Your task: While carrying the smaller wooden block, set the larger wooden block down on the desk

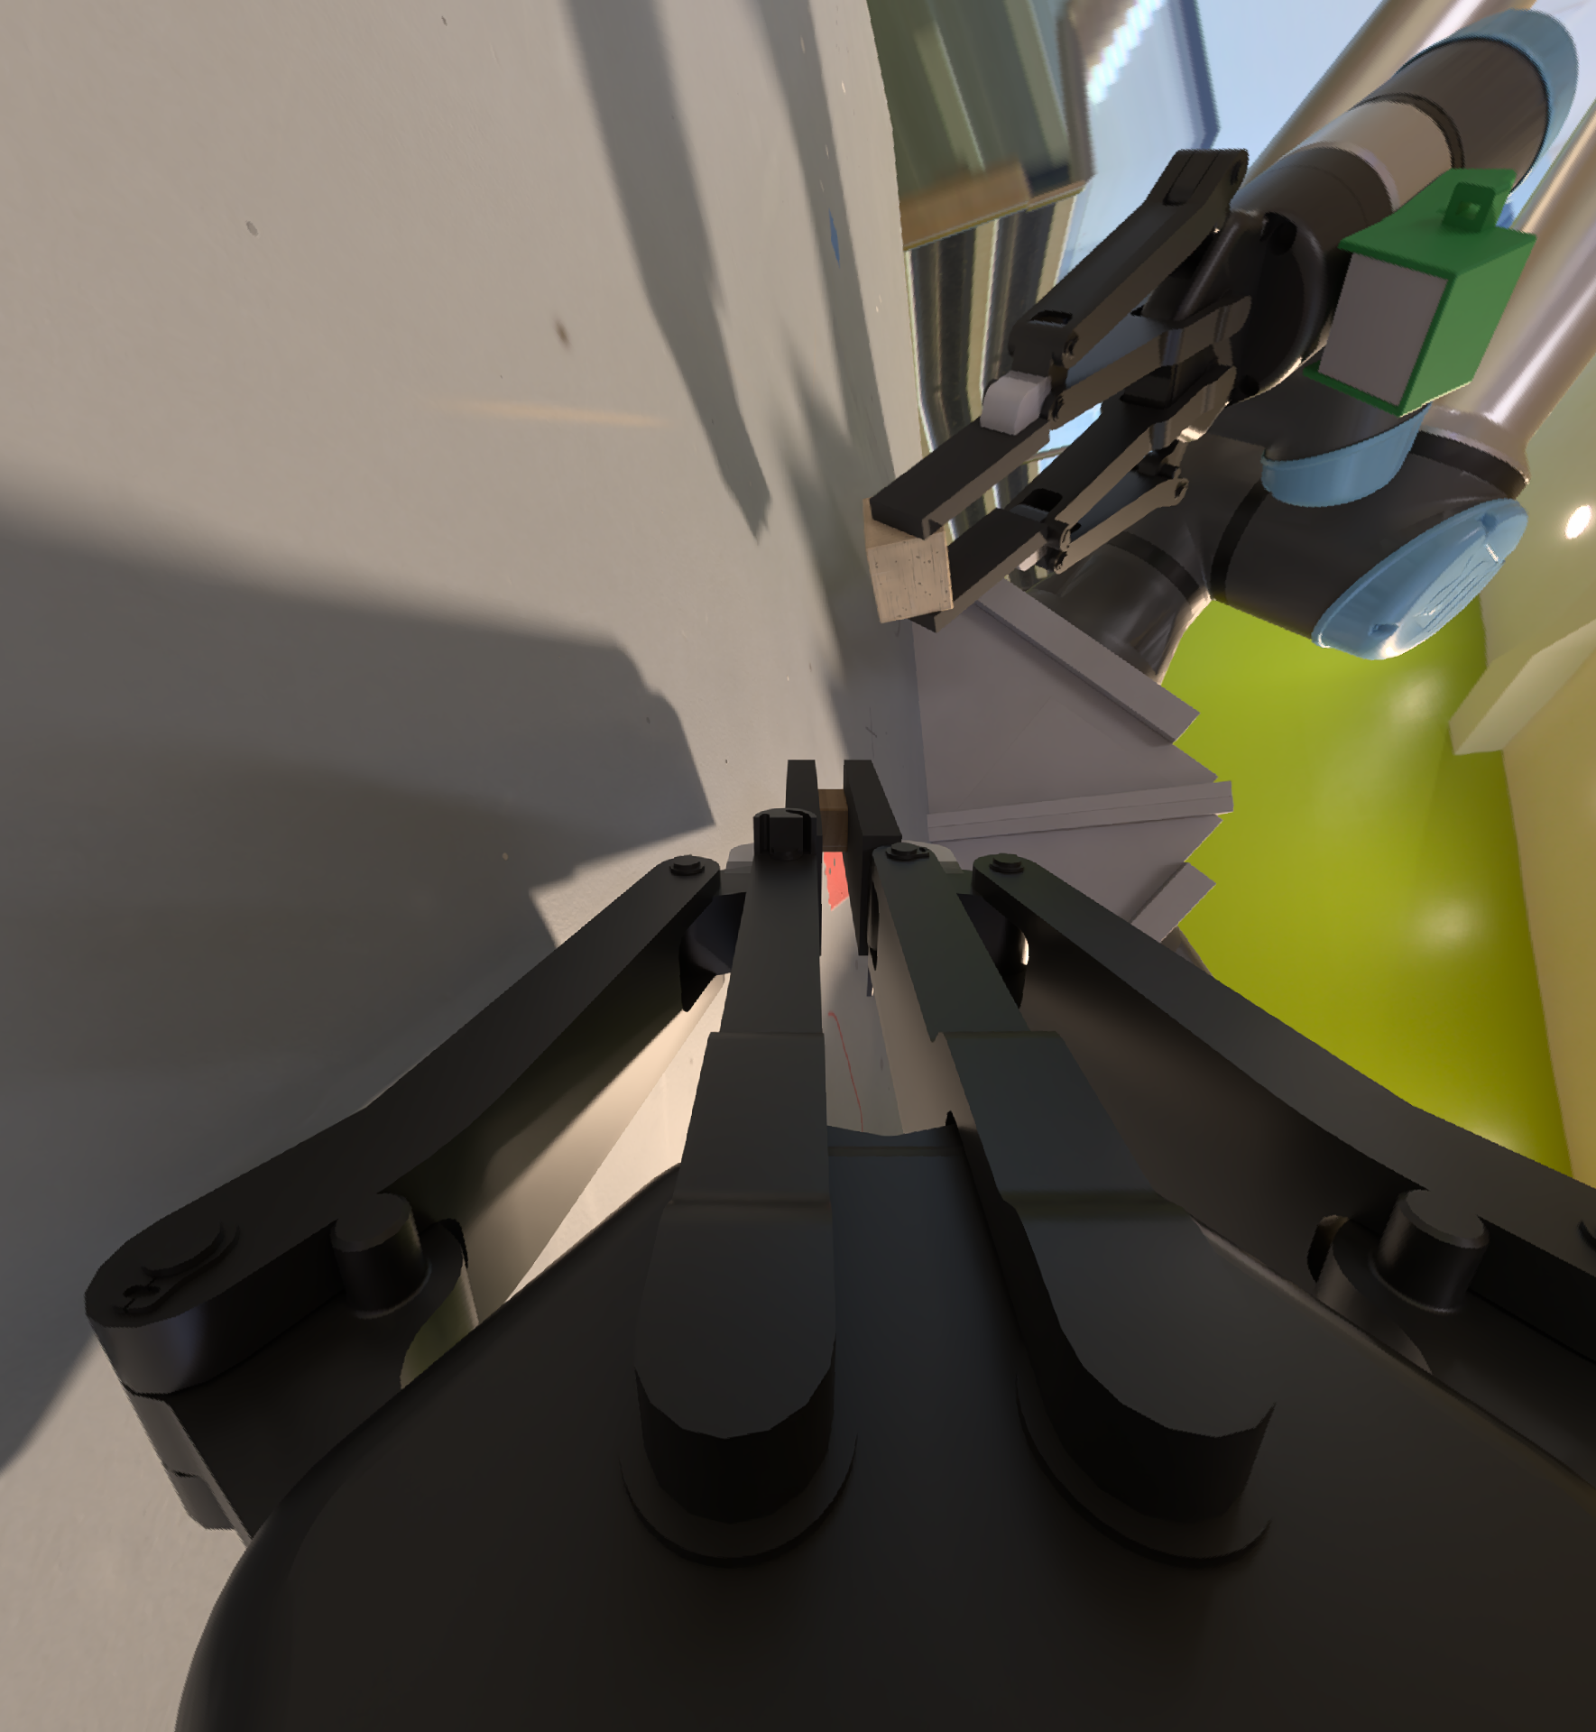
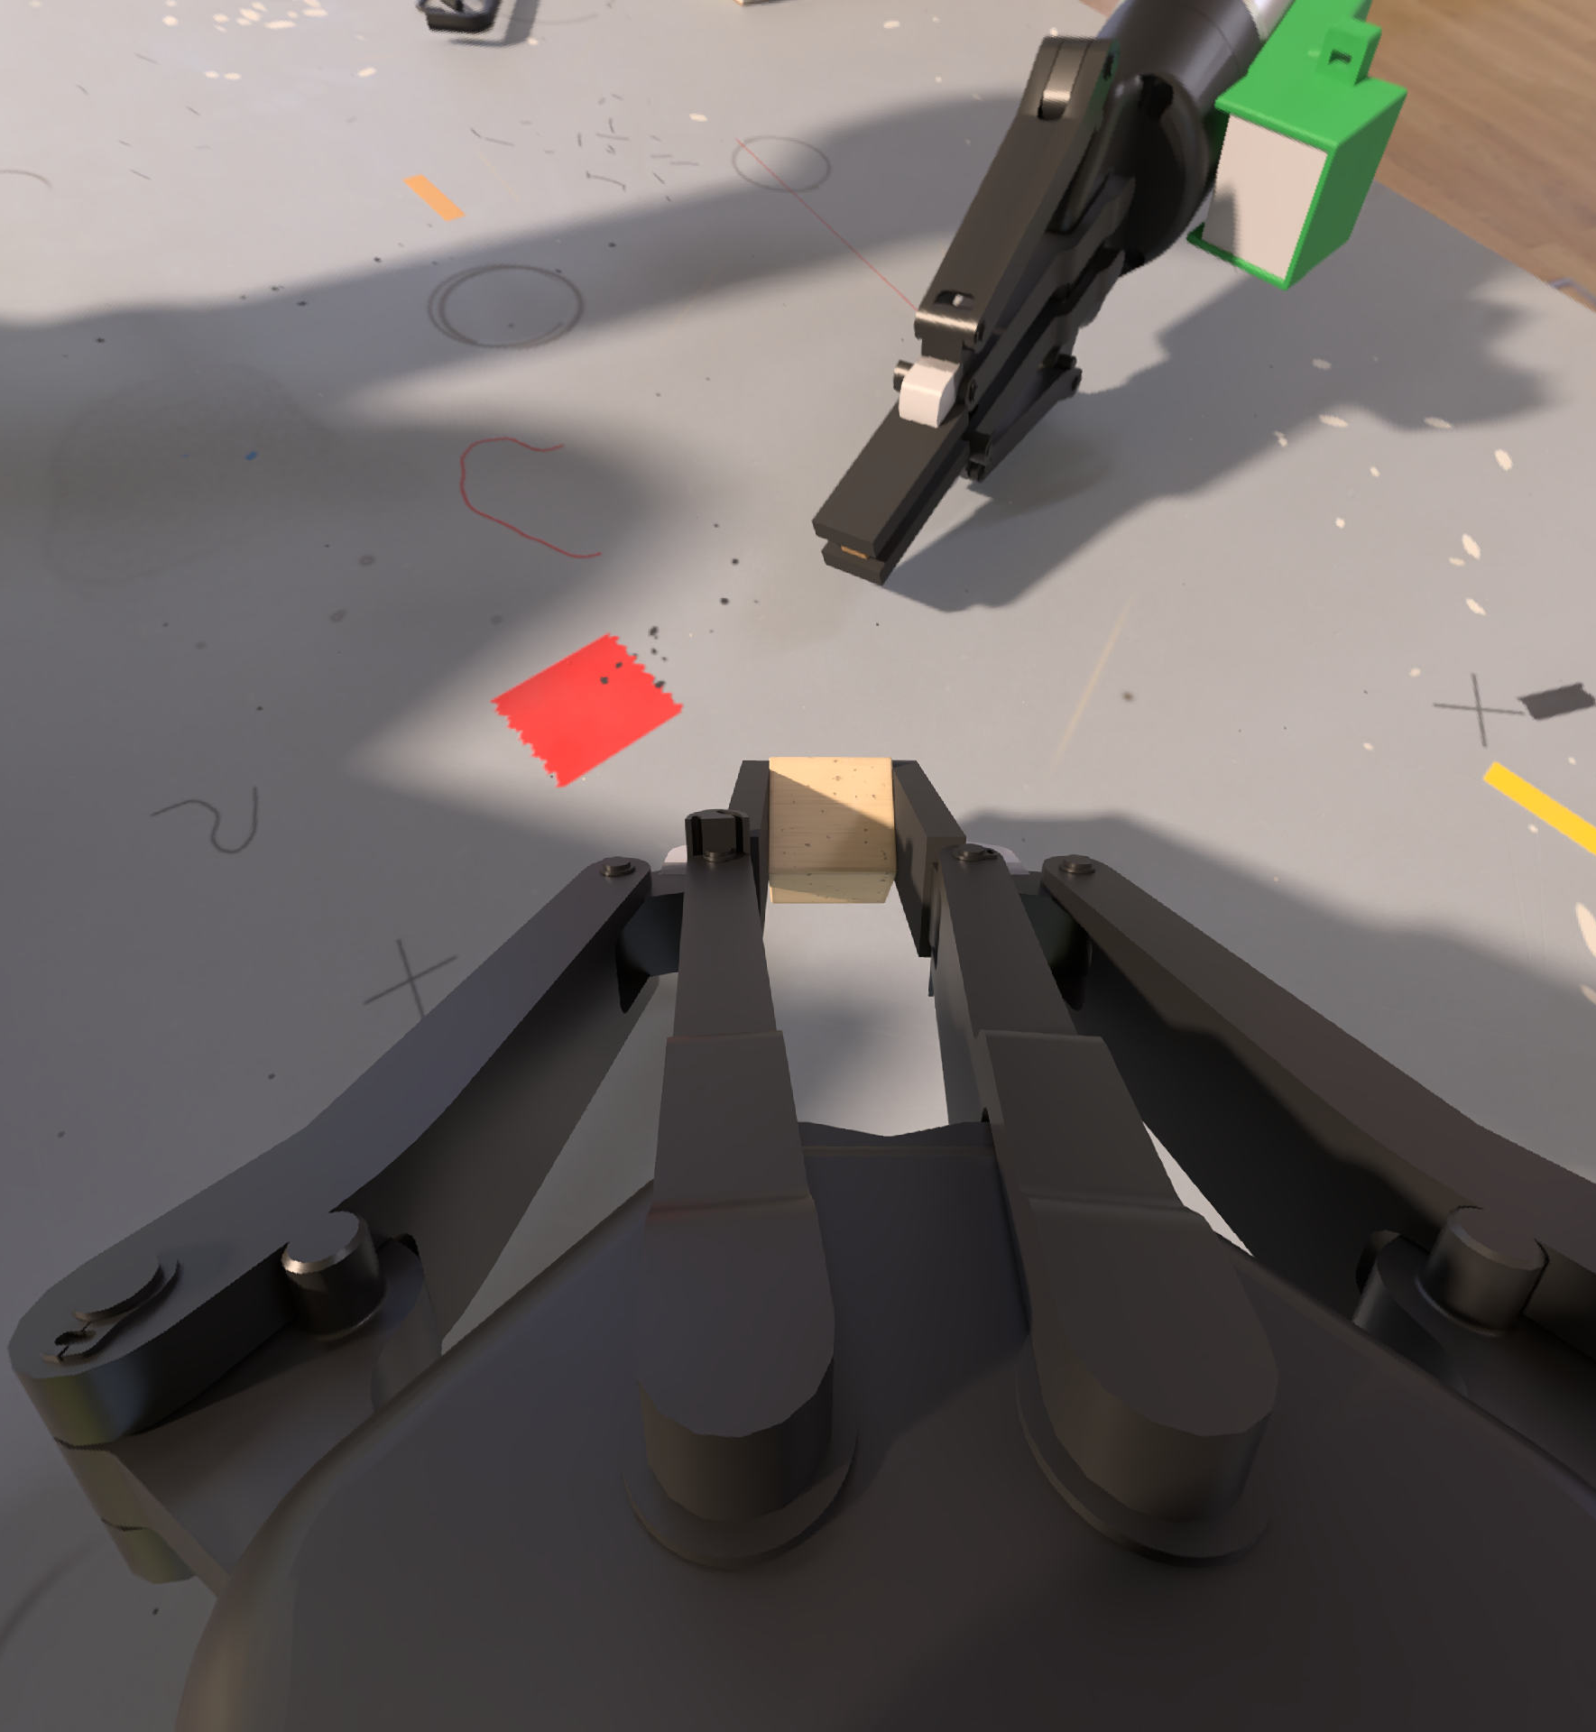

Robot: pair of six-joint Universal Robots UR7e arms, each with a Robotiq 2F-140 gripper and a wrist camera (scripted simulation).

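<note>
Wooden and pale, the larger wooden block (image 2: 831, 829) sits pinched between the two black fingertips of the right gripper (image 2: 831, 825), which press on its left and right sides. It is up in the air over the grey desk (image 2: 213, 562), and I cannot tell how close its bottom is to the top of the desk. Just ahead of this pincer and a little to its left, a red patch (image 2: 586, 708) lies flat on the desk. Farther ahead and to the right is the left gripper (image 2: 855, 553), with its tips nearly pressed together on the smaller wooden block (image 2: 853, 554), which shows only as a thin tan strip. In the left wrist view, the left gripper (image 1: 831, 806) squeezes that smaller wooden block (image 1: 832, 813) right at its tips. Up ahead and to the right, the right gripper (image 1: 916, 553) holds the larger wooden block (image 1: 911, 572) near the desk (image 1: 306, 469) edge.
</note>
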